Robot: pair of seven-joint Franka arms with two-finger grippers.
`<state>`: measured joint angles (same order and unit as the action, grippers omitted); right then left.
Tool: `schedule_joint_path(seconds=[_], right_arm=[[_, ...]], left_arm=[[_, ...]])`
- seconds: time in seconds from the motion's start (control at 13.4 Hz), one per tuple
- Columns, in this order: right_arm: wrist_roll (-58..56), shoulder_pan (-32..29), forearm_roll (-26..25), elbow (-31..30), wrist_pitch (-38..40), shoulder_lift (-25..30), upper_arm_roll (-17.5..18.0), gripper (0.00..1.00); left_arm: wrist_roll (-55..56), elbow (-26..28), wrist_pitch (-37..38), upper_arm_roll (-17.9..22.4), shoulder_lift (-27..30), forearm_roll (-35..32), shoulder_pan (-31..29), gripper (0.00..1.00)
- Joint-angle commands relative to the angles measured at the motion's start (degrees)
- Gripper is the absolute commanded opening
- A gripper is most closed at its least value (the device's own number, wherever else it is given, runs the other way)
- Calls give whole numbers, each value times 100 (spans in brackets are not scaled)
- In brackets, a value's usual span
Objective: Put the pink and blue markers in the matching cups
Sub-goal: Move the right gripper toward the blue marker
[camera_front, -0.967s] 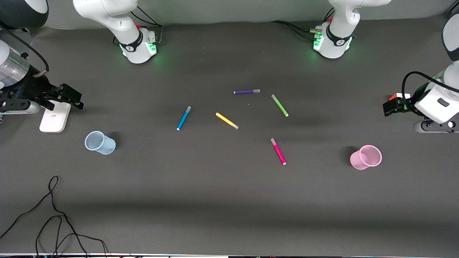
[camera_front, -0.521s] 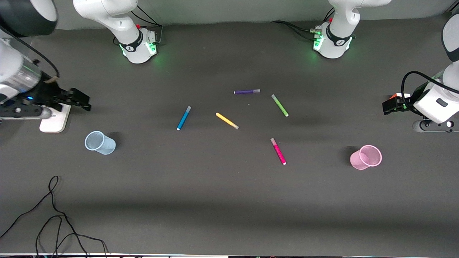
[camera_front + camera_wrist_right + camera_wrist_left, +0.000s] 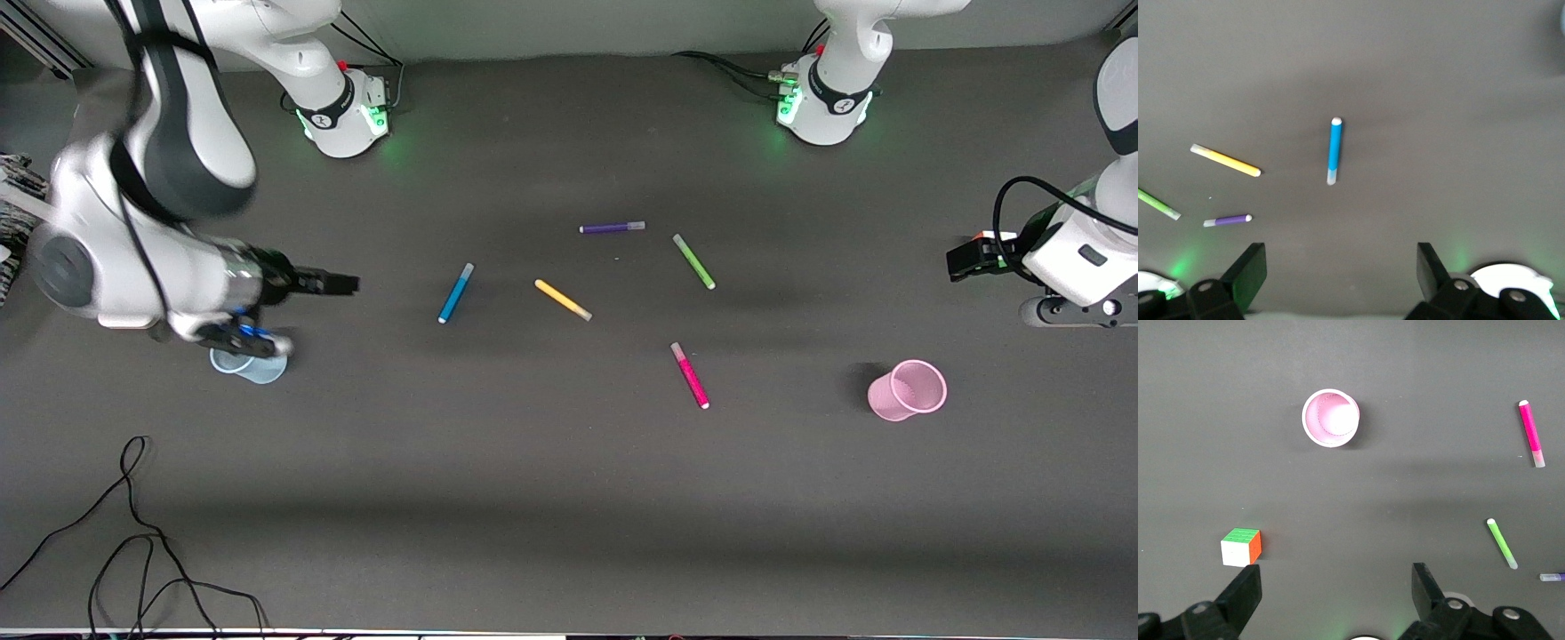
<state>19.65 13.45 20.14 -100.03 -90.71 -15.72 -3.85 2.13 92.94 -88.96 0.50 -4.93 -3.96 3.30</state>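
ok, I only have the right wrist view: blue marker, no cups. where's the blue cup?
Observer: Pale blue translucent plastic cup stands toward the right arm's end of the table; the right arm partly covers it, with the open right claw over the table beside it.
Operator: pink marker?
Observer: Thin magenta-pink marker lies nearer the front camera than the thin green marker.
Operator: pink cup?
Observer: Pink translucent plastic cup stands upright toward the left arm's end; the open left claw waits above that end.

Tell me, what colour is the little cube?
The cube: green top, orange and white sides, best in the left wrist view.
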Motion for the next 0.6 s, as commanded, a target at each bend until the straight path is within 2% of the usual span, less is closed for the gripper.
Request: schedule_joint_path(seconds=[0.0,0.3,0.52], right_arm=[[345,-18,691,212,142,-878,68,100],[864,333,763,72,-51,-1582,147,100],[856,360,763,-331,-700,-1820,165,100]], left_arm=[[33,-135,124,-41,-227,-43,-5,100],[51,-127,107,-111,-412,-17,73,100],[645,-83,19,-120,-754,36,529,100]])
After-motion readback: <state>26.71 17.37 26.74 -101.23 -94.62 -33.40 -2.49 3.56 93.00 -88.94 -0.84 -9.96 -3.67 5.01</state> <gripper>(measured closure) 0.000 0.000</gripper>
